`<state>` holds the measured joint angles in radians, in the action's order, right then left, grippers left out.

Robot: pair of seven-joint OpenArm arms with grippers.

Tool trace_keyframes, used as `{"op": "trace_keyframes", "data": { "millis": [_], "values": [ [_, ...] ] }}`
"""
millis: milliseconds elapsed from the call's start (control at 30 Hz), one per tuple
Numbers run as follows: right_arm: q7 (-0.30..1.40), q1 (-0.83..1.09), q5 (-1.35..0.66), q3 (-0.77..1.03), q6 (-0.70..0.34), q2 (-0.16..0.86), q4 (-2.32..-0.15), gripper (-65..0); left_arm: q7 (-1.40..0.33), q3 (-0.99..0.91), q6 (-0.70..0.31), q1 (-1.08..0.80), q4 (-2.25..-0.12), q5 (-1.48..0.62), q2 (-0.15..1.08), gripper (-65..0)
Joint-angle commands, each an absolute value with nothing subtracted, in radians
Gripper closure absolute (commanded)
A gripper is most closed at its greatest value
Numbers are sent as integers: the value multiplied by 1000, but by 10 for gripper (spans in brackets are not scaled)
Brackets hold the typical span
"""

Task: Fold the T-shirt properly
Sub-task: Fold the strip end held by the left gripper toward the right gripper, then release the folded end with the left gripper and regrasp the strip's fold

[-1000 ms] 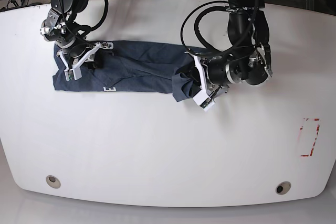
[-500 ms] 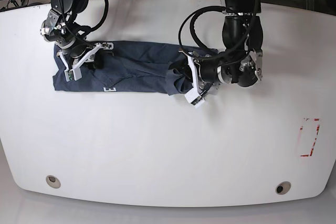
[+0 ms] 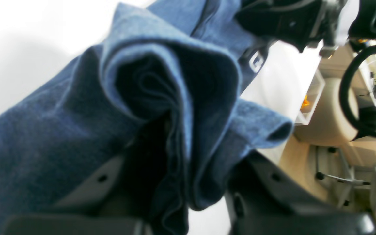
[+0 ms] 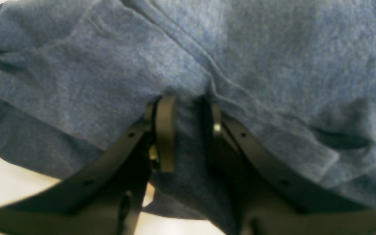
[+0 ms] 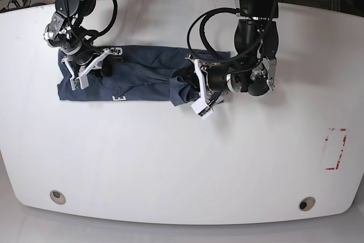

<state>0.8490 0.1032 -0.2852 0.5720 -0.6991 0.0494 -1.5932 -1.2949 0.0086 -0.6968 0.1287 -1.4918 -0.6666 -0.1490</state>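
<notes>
Leftward-dragged T-shirt (image 5: 142, 75); wrist views show both pinches.

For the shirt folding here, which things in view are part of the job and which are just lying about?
Part of the job:
- T-shirt, folded into a long band on the table
- left claw, shut on a bunched end of the T-shirt
- right claw, pinching the other end

Just lying about:
- red marking near the table edge
- chairs off the table, in the left wrist view
</notes>
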Motion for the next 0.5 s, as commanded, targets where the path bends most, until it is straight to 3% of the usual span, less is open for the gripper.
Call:
{"op": "trace_keyframes", "data": {
  "millis": [0,333,467],
  "values": [
    [845,93,-289,573,-698,58,-1604,-140,-1264,12,-698,148,-1480,-697,-157,-111],
    [845,93,-289,573,-698,58,-1604,-140,-1264,13,-698,170,-1481,-702,-157,-368],
    [845,93,-289,573,-698,58,-1604,-140,-1262,59,-698,203,-1480,-768,-157,-431]
  ]
}}
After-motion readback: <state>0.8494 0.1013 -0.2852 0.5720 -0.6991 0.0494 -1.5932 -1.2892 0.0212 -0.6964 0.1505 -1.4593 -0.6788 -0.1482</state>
